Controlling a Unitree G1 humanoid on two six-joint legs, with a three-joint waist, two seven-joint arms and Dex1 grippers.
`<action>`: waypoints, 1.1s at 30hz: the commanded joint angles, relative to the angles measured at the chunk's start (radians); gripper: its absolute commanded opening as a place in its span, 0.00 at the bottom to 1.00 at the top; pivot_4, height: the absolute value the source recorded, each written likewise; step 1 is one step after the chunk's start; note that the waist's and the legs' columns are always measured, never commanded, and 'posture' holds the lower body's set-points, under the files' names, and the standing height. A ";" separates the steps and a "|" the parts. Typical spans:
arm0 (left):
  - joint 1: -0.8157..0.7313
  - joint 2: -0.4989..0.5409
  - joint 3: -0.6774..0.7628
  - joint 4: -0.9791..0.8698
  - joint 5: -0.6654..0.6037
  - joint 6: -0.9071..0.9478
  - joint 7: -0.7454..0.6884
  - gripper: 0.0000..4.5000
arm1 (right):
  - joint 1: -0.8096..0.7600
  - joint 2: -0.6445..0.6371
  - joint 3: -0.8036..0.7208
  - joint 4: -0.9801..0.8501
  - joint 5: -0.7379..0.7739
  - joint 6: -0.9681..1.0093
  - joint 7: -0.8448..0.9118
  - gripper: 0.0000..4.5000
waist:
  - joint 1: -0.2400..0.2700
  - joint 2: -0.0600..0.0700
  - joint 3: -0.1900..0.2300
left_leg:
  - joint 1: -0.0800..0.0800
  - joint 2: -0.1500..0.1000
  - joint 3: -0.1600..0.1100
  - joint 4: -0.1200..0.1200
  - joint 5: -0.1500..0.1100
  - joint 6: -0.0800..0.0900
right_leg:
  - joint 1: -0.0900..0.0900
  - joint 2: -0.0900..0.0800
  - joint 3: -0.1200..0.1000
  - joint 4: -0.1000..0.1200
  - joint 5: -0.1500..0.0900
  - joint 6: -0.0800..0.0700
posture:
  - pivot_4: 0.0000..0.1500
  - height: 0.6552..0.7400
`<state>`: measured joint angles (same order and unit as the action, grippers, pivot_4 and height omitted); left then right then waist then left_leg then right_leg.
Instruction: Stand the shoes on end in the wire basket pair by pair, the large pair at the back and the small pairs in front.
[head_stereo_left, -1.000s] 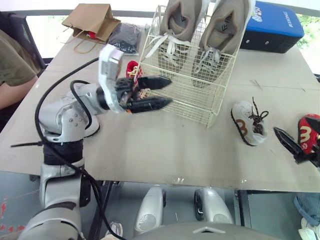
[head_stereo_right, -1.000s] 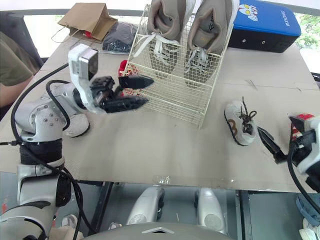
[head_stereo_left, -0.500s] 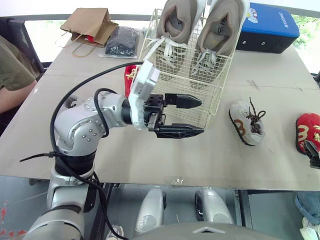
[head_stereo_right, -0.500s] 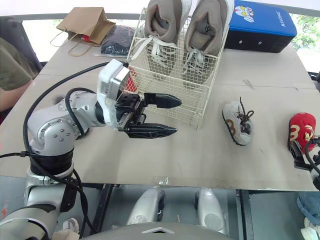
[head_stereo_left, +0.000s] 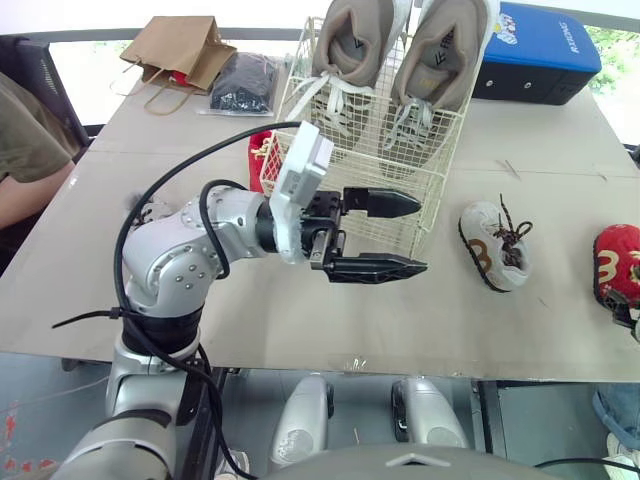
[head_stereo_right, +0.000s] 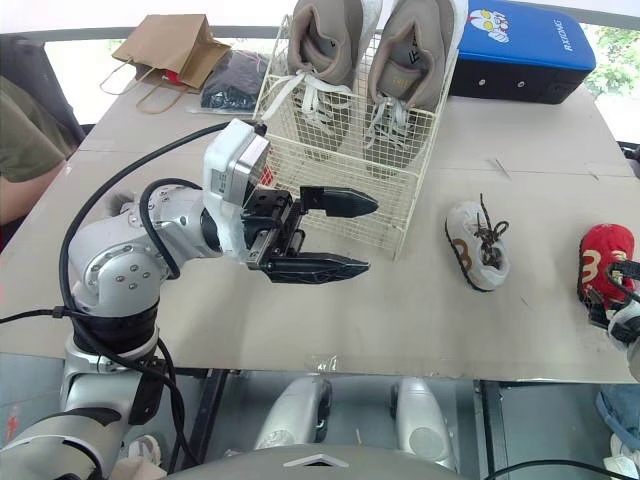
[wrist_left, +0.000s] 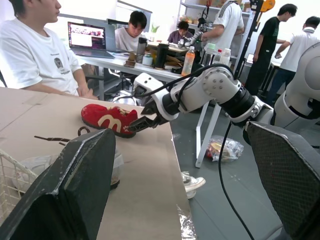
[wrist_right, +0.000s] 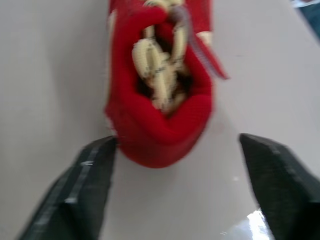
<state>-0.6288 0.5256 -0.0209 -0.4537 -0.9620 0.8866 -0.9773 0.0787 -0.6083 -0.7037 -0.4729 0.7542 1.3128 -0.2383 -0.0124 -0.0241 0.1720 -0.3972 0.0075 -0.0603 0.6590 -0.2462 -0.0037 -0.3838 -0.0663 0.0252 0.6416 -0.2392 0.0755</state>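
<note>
1 pair looks done, and the rest is left. Largest first: the basket (head_stereo_left: 400, 190) has the 2 large shoes (head_stereo_left: 355, 40) standing on end along its back, which is what the task asks of them. Its front row looks bare, as far as the wire lets one see. The left gripper (head_stereo_left: 421, 235) hangs just in front of the basket with its fingers spread and nothing between them. The right gripper (wrist_right: 175, 140) is well to the right of the basket. In the right wrist view its fingers are parted to either side of the heel of a red shoe (head_stereo_left: 615, 265), not yet clamped on it. This reads as the start of a pick. A grey shoe (head_stereo_left: 493, 245) sits on its sole on the table (head_stereo_left: 260, 310), right of the basket and between it and that red shoe. A 2nd red shoe (head_stereo_left: 260, 150) is at the basket's left wall, but whether it is inside or just outside cannot be told. By this judgement, every small shoe has yet to be stood in front.
</note>
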 joint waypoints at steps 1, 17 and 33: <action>0.005 0.011 0.019 -0.030 -0.021 -0.016 0.003 1.00 | 0.009 -0.016 -0.002 0.003 -0.062 -0.066 0.054 0.39 | 0.001 0.000 0.000 | 0.000 0.000 0.000 0.000 0.000 0.000 | 0.000 0.000 0.000 0.000 0.000 0.001 | 1.00 1.00; -0.171 -0.007 0.122 0.244 -0.135 0.204 0.274 1.00 | 0.134 -0.515 -0.338 -0.171 -0.056 -0.492 0.955 0.01 | -0.005 0.006 0.004 | 0.001 0.001 0.000 -0.002 0.000 0.000 | -0.001 0.003 0.002 -0.001 -0.001 0.007 | 1.00 1.00; -0.715 0.170 -0.294 0.712 0.103 0.402 -0.311 1.00 | -0.321 -1.118 0.361 -0.042 0.032 -1.182 1.184 0.01 | -0.002 0.006 0.011 | -0.014 -0.003 -0.001 -0.007 0.000 -0.002 | -0.014 -0.004 -0.002 -0.006 -0.001 0.006 | 1.00 1.00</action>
<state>-1.3082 0.6822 -0.2707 0.2679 -0.8957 1.2890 -1.2102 -0.0949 -1.7639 -0.4952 -0.5576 0.8533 0.2629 1.0002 -0.0139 -0.0181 0.1825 -0.4161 0.0045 -0.0603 0.6529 -0.2442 -0.0078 -0.4039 -0.0705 0.0243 0.6376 -0.2399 0.0814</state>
